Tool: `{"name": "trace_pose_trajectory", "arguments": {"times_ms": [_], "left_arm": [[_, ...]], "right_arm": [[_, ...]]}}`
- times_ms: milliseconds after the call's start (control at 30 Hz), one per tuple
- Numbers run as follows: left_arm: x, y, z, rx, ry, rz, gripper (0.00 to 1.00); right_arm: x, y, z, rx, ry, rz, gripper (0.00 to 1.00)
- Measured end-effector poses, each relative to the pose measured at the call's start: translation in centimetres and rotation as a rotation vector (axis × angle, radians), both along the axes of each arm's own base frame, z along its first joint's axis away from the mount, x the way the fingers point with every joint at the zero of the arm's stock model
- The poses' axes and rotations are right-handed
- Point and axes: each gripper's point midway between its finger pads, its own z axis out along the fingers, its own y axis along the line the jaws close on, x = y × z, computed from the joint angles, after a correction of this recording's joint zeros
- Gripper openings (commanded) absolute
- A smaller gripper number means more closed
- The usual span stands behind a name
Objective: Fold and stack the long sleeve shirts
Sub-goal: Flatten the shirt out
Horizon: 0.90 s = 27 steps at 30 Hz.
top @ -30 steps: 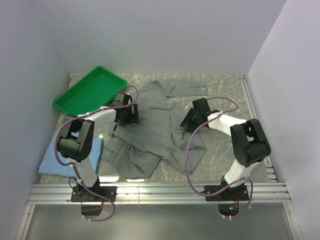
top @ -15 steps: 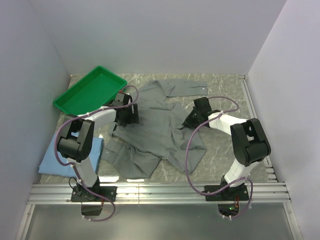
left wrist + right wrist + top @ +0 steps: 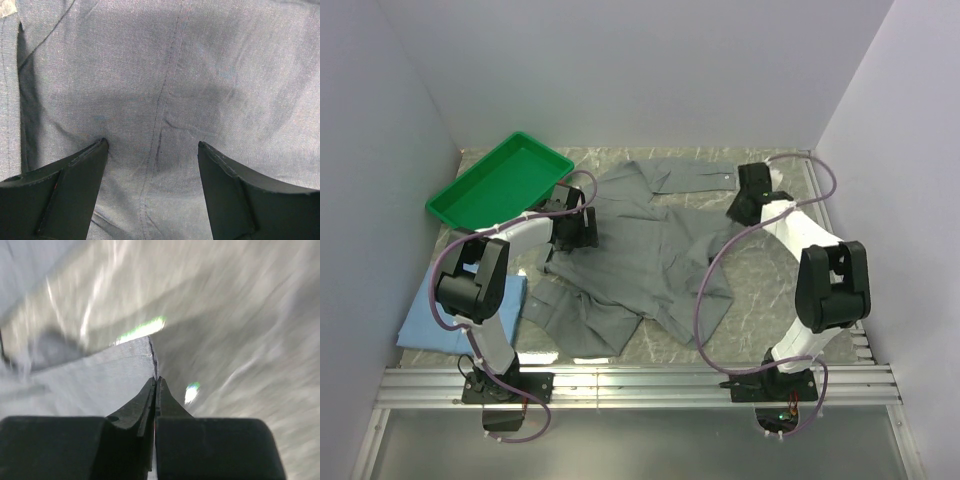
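Note:
The grey long sleeve shirt (image 3: 640,260) lies spread across the middle of the table, one sleeve (image 3: 692,176) reaching toward the back. My left gripper (image 3: 575,228) rests on its left shoulder area with both fingers wide apart. In the left wrist view the left gripper (image 3: 152,145) is open over a seam of the grey cloth (image 3: 165,75). My right gripper (image 3: 742,208) is at the shirt's right side. In the right wrist view the right gripper (image 3: 156,380) is shut on a thin edge of the grey fabric (image 3: 100,385). The light blue shirt (image 3: 455,312) lies folded at the near left.
A green plastic tray (image 3: 500,180) stands at the back left, close to my left arm. White walls close in the left, back and right sides. A metal rail (image 3: 640,385) runs along the near edge. Marble tabletop (image 3: 770,290) shows to the right of the shirt.
My right gripper closed on the grey shirt's right edge, then swung right and toward the back, drawing the cloth with it. The left arm stayed put.

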Motion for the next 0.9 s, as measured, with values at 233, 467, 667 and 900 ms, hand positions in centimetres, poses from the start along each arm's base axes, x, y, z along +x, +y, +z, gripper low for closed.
{"name": "trace_pose_trajectory", "arguments": {"times_ms": [233, 467, 667, 900], "left_arm": [[0.0, 0.0, 0.0, -0.001, -0.001, 0.000, 0.80], [0.0, 0.0, 0.0, -0.001, -0.001, 0.000, 0.80], [0.0, 0.0, 0.0, -0.001, -0.001, 0.000, 0.80], [0.0, 0.0, 0.0, -0.003, -0.001, 0.003, 0.80]], "right_arm": [[3.6, -5.6, 5.0, -0.257, -0.090, -0.018, 0.00], [4.1, -9.6, 4.3, -0.450, -0.012, -0.031, 0.34], [3.9, -13.3, 6.1, -0.524, 0.053, -0.154, 0.52], [2.5, -8.6, 8.9, -0.355, -0.016, -0.103, 0.59]]}}
